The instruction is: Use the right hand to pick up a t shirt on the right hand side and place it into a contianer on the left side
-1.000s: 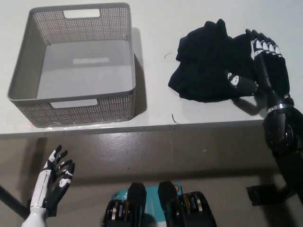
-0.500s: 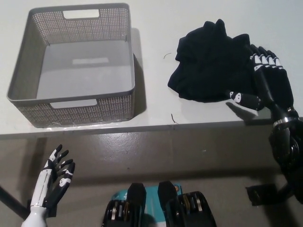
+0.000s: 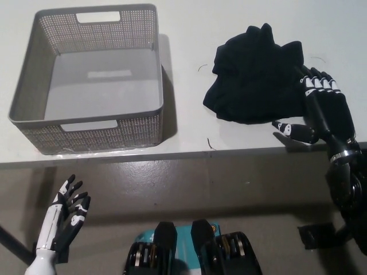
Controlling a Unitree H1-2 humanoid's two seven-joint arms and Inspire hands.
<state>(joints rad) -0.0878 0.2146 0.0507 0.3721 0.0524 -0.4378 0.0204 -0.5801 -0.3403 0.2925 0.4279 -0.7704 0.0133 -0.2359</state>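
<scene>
Crumpled black t-shirt (image 3: 255, 74) lies in a heap on the right side of the pale surface (image 3: 189, 123), well apart from the grey mesh basket (image 3: 150, 69) on the left, which is empty. The black right hand (image 3: 318, 109) sits at the shirt's right edge with its fingers (image 3: 319, 86) spread and holding nothing; its thumb lies just below the cloth's lower right corner. Over the last second that hand has slid back off the top of the heap toward the surface's near edge, so what looked like a reach onto the fabric has come away without a grip. The pickup is therefore not yet done, and a fresh approach seems needed. The white left hand (image 3: 64, 220) rests open below the surface, at lower left.
</scene>
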